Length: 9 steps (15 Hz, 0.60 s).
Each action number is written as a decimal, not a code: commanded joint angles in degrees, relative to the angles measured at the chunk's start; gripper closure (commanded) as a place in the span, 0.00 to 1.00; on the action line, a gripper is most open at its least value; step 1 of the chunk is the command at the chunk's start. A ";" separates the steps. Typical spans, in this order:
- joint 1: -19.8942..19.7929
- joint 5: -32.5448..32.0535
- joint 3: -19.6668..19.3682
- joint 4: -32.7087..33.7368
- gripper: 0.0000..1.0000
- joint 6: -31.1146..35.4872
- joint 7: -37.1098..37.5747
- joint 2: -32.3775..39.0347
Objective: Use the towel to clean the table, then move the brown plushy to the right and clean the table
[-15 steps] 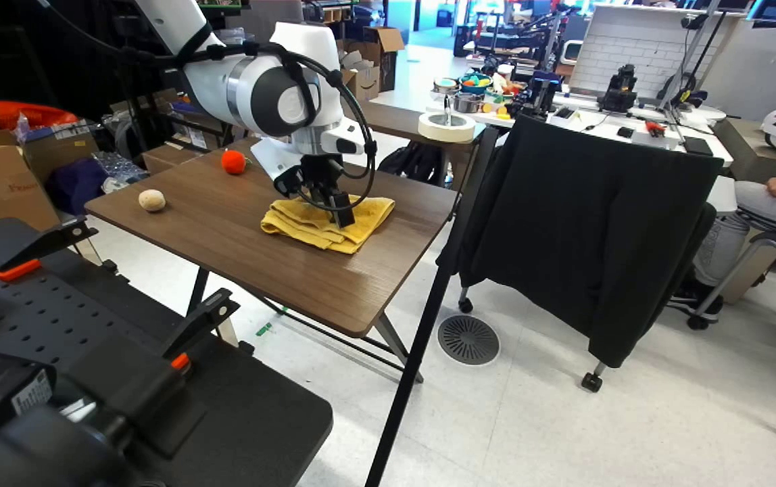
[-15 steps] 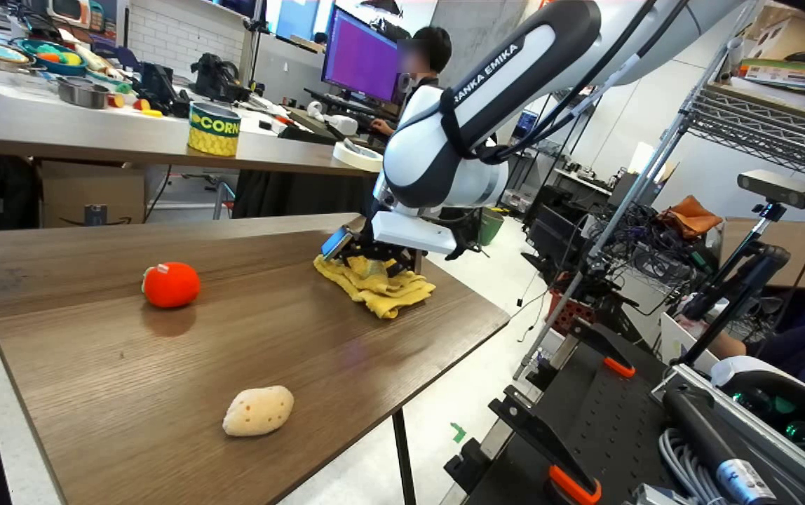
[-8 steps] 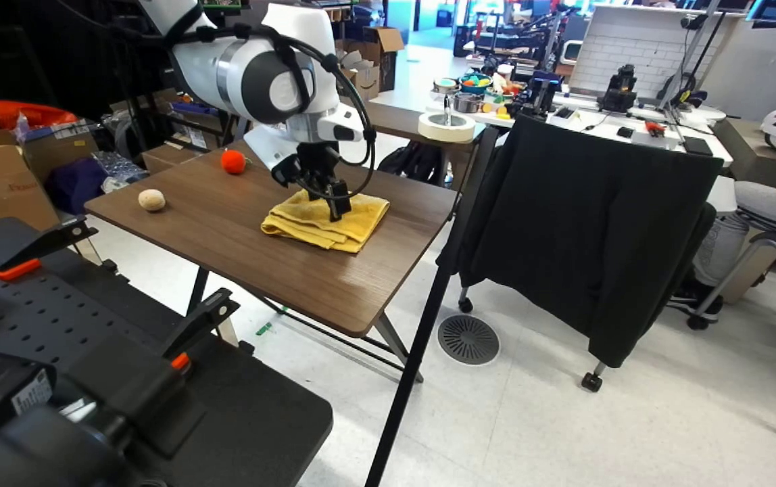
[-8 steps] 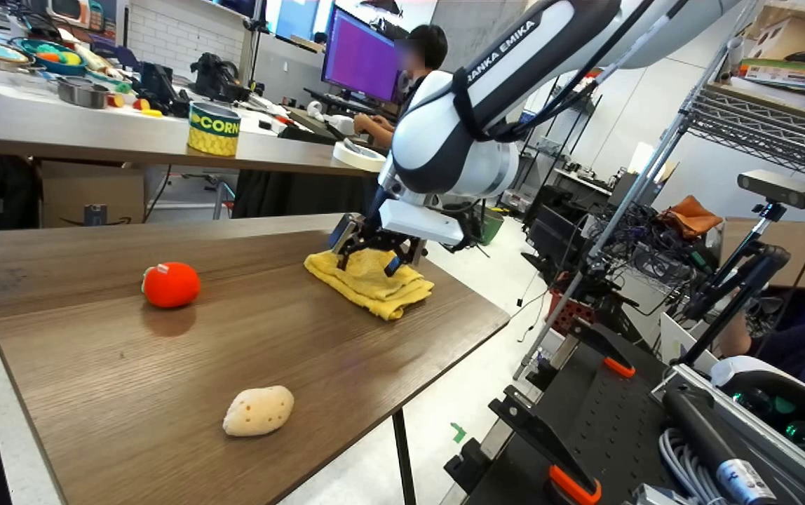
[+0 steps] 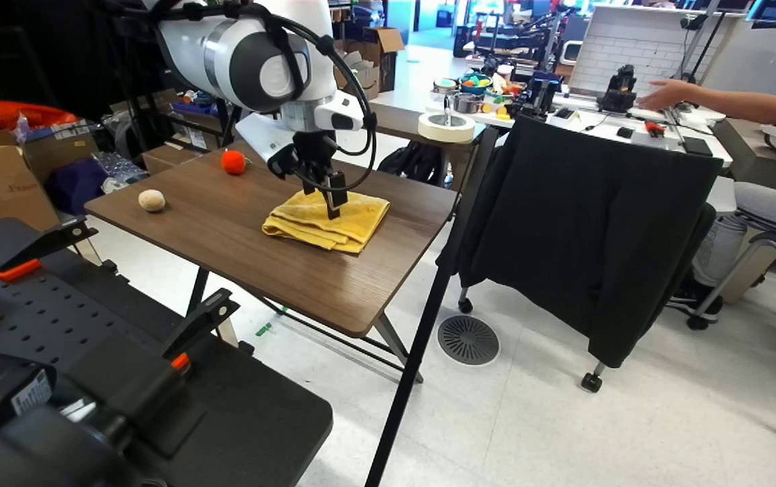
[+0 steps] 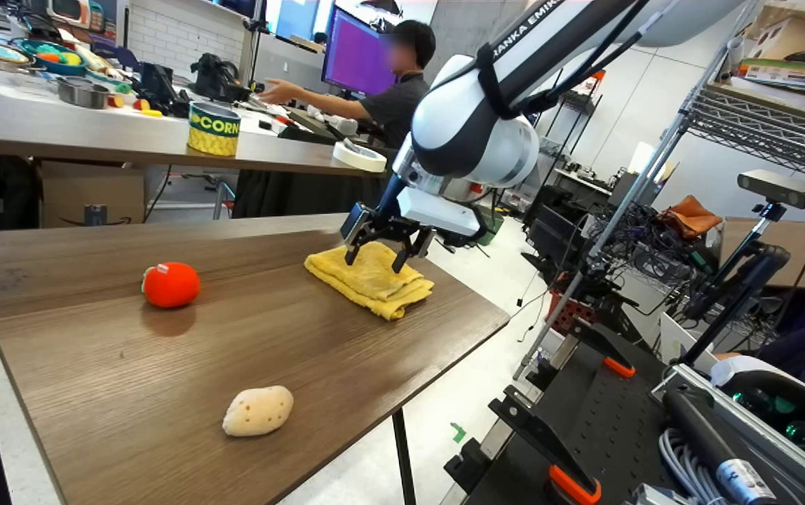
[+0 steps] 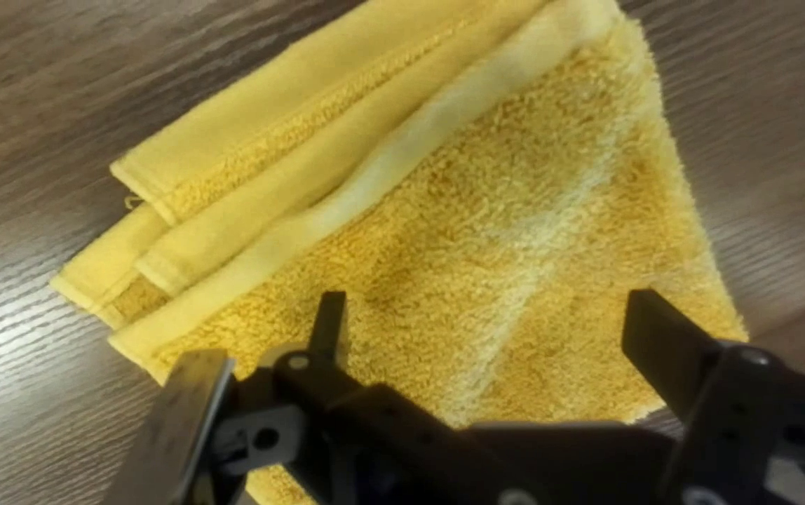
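Wide claw (image 7: 488, 294) over a folded yellow towel (image 6: 372, 282)

We find the towel lying toward one end of the brown table (image 6: 206, 351), the claw over it with its fingers (image 7: 665, 344) spread far apart; whether the tips touch the towel, we cannot tell. Well apart from it on the same table are the tan plushy (image 6: 259, 411), near an edge, and an orange-red ball (image 6: 172, 286). In an exterior view the robot arm (image 5: 263, 74) comes down in front of the table's back edge — we lose a stretch of it there. A black table (image 5: 259, 406) with clamps (image 5: 202, 321) stands near, and a black cloth (image 5: 564, 223) hangs nearby. Behind, a second table (image 6: 132, 146) bears a corn can (image 6: 213, 130) and a roll of tape (image 6: 360, 162); beyond it a person (image 6: 401, 105) holds out one arm.

Close up in the wrist view, we see fuzzy looped pile on the towel, smoother flat bands along its stacked folds, and a pale streak across the pile. The brown table shows streaky wood grain and a sheen — in an exterior view it dimly mirrors the ball. The ball is round, with a small pale tag; the plushy is a lumpy oval with small dark dots.
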 commanded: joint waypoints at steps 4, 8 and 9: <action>2.54 1.49 -4.57 15.78 0.00 -0.99 5.95 13.95; 1.39 4.84 -7.42 27.54 0.00 -2.02 14.70 19.58; 0.56 6.20 -7.04 30.29 0.00 -3.32 16.22 20.22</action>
